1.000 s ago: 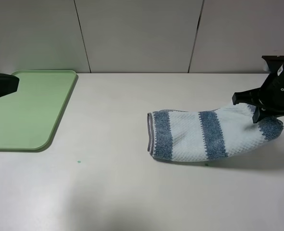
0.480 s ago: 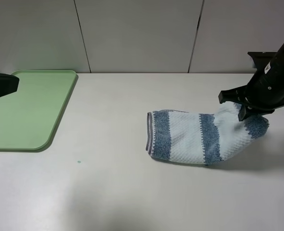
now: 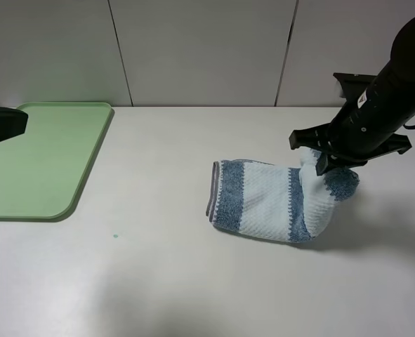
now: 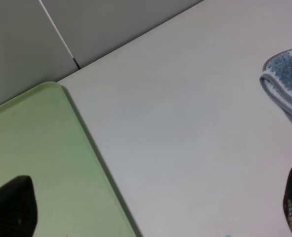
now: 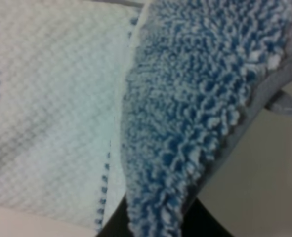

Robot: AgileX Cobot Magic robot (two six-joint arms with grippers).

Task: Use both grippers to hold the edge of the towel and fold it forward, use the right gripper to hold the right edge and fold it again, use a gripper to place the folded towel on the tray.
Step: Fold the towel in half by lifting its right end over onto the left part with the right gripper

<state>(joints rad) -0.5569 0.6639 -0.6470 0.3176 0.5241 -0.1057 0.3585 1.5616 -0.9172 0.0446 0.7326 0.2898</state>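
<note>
The blue and white striped towel [image 3: 263, 200] lies folded on the table right of centre. Its right end is lifted and curls leftward over the rest. My right gripper [image 3: 324, 163] is shut on that right edge, and in the right wrist view the fuzzy blue stripe [image 5: 185, 113] fills the frame above a dark finger [image 5: 150, 224]. The pale-green tray [image 3: 45, 168] sits at the far left. My left gripper [image 4: 153, 210] hovers over the tray's right rim [image 4: 86, 138] with its fingertips wide apart and nothing between them. The towel's left end [image 4: 286, 84] shows in the left wrist view.
A grey panelled wall [image 3: 207, 49] runs along the back of the white table [image 3: 158, 267]. The black body of the left arm [image 3: 0, 125] pokes in at the left edge above the tray.
My right gripper has moved left and slightly up with the towel's right edge, rolling that end over the towel. The towel's left end slid a little left. The left arm has not moved.
</note>
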